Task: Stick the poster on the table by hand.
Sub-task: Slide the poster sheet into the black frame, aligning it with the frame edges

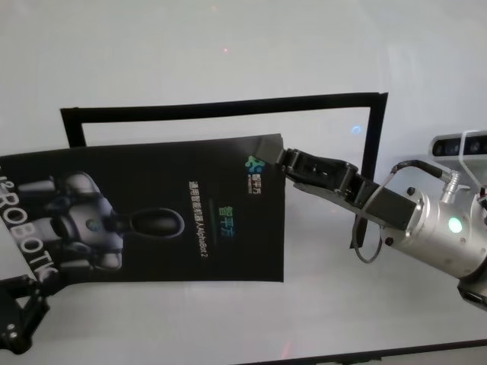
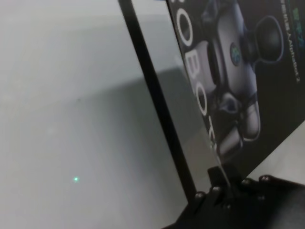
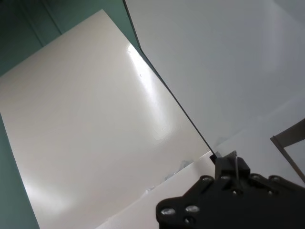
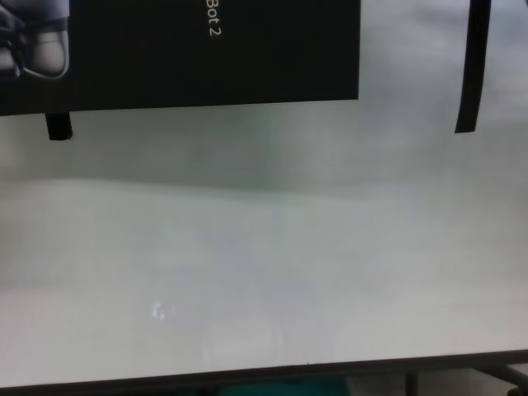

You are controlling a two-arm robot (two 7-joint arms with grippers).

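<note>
Poster (image 1: 167, 205) over table (image 1: 228, 46) — tape frame (image 1: 228, 108) behind, partly beneath poster.

- Table (image 1: 228, 46): wide matte white top, thin dark front edge.
- Tape strips (image 1: 228, 109): narrow, black, forming a three-sided frame on the top, beyond and beside the right claw (image 1: 285, 163).

A large glossy black poster (image 4: 206, 54) filled the upper part, its lower edge crossing above the wide matte white desk (image 4: 264, 272). White "Bot 2" lettering showed on it. Narrow black tape strips (image 4: 472, 66) lay on the desk at right and below the poster's left end. A thin dark front edge ran along the bottom.
</note>
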